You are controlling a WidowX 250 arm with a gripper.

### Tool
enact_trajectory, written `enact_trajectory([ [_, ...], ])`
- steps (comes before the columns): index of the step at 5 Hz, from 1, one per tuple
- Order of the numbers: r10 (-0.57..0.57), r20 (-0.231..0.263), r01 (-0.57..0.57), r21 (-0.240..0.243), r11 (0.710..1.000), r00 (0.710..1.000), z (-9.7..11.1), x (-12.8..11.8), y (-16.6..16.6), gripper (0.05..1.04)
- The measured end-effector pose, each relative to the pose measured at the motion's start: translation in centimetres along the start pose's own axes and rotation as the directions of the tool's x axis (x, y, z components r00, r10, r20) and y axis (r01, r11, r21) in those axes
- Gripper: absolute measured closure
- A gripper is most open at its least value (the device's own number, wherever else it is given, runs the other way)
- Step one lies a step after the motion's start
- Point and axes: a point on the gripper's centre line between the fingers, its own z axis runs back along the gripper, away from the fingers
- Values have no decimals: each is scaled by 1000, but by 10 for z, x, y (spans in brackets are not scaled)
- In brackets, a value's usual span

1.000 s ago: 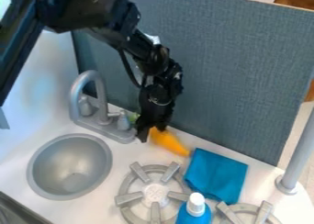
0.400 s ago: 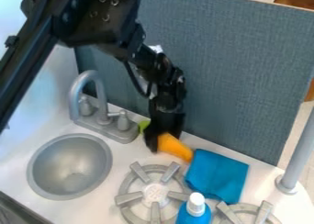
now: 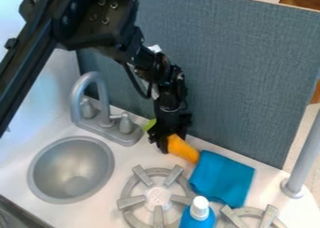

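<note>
Apparently because the grey-blue panel (image 3: 243,73) stands so close along the back edge of the bench (image 3: 125,157), the gripper (image 3: 169,139) points steeply down onto the orange toy (image 3: 182,150) instead of lying over at a slant. It is right up against the toy's thicker end; how far open it is, and whether it has a real grip, I cannot tell. The toy lies near that back edge, between faucet (image 3: 94,76) and blue cloth (image 3: 221,178), its free end at the cloth's corner. A green bit (image 3: 149,124) pokes out on the gripper's faucet side, perhaps the toy's leafy top. The cloth lies flat, handy as a soft spot beside the near burner (image 3: 157,195), and the white-capped blue bottle (image 3: 199,213) stands upright, likely so its cap is easy to reach. The bench is pale and smooth, with a round grey sink (image 3: 69,168) let in towards its left edge and a grey post (image 3: 306,150) rising near its right corner. Beyond the panel, a light floor shows.
</note>
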Motion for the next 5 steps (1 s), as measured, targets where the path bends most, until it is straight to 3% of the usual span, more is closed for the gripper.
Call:
enact_trajectory([
  [1, -9, -22, 9, 4, 1000, 1000, 3, -4, 14, 463],
  [2, -51, -40, 52, 23, 998, 998, 27, -3, 17, 463],
  [3, -62, -19, 62, -7, 998, 998, 78, 2, 10, 462],
  [4, -141, -104, 134, -66, 989, 985, 94, -5, 7, 463],
  [5, -326, -175, 312, -105, 944, 929, 111, -17, 0, 462],
])
